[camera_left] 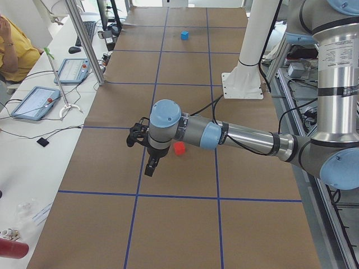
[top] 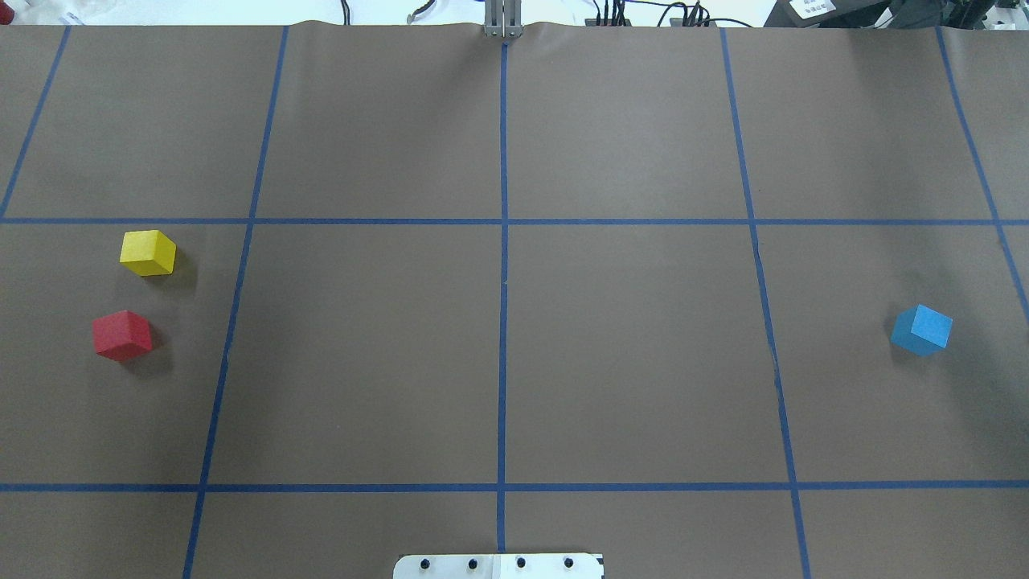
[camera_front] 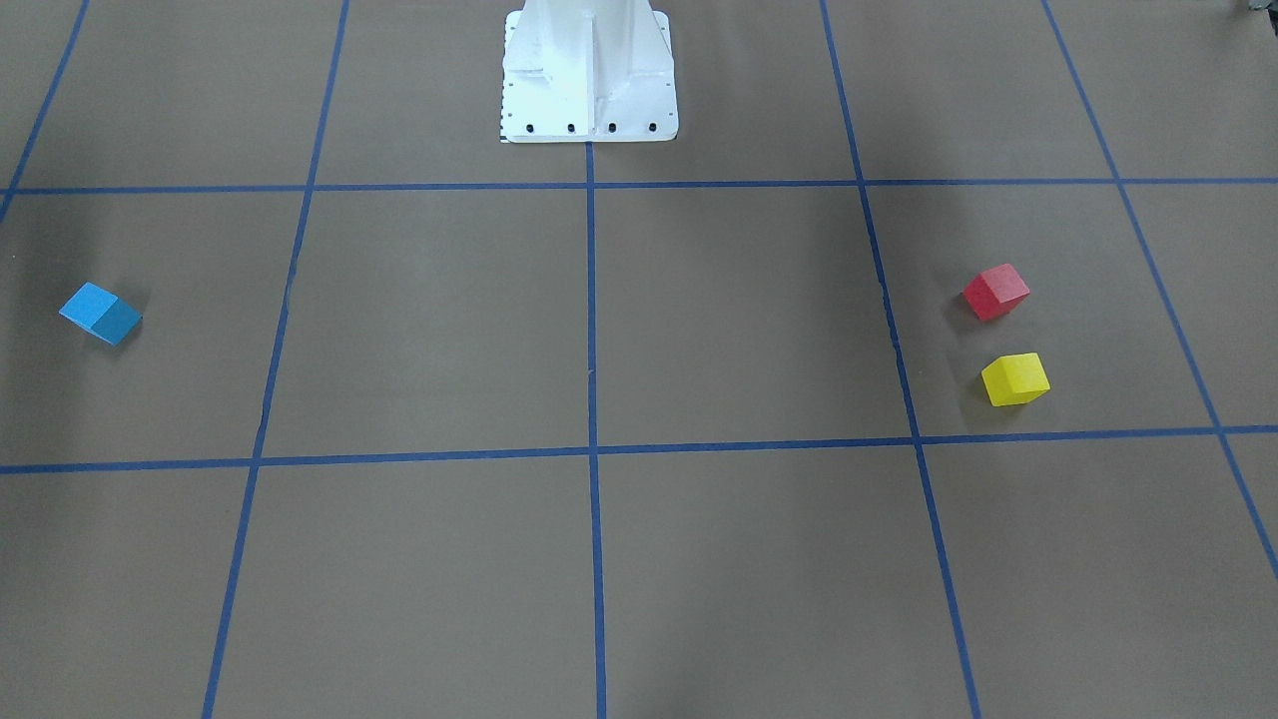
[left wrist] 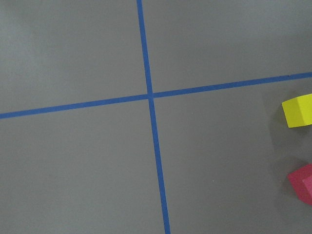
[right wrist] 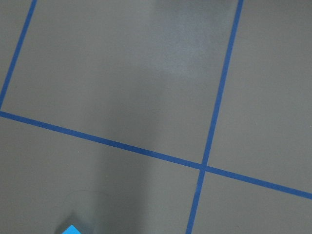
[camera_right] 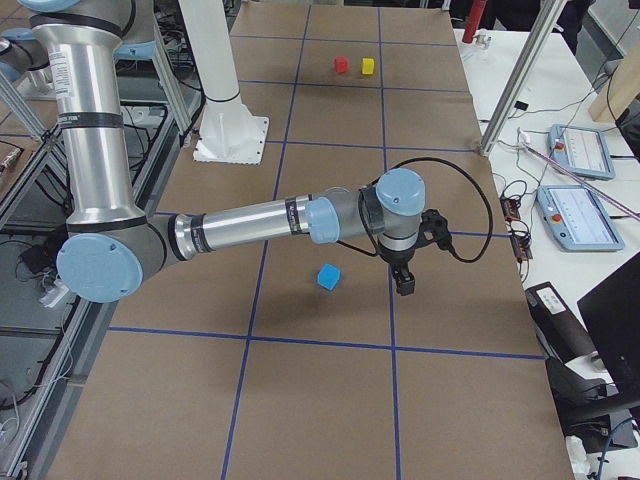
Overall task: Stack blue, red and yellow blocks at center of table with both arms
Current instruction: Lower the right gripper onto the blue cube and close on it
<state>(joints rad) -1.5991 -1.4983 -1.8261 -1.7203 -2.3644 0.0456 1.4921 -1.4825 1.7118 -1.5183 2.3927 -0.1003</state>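
Note:
The blue block [top: 921, 330] lies alone at the table's right side, on the left in the front view [camera_front: 100, 313]. The red block [top: 121, 334] and yellow block [top: 148, 252] lie close together at the left side, on the right in the front view, red [camera_front: 995, 292] and yellow [camera_front: 1014, 378]. My left gripper [camera_left: 152, 165] hangs above the table beside the red block [camera_left: 179, 148]; I cannot tell if it is open. My right gripper [camera_right: 405, 283] hangs to the side of the blue block [camera_right: 328, 277]; I cannot tell its state either. The left wrist view shows the yellow block [left wrist: 297, 111] and the red block [left wrist: 302, 183] at its right edge.
The white robot pedestal [camera_front: 589, 70] stands at the table's robot-side middle. Blue tape lines [top: 503, 281] divide the brown table into squares. Tablets [camera_left: 33, 102] and an operator [camera_left: 14, 47] are at a side desk beyond the far edge.

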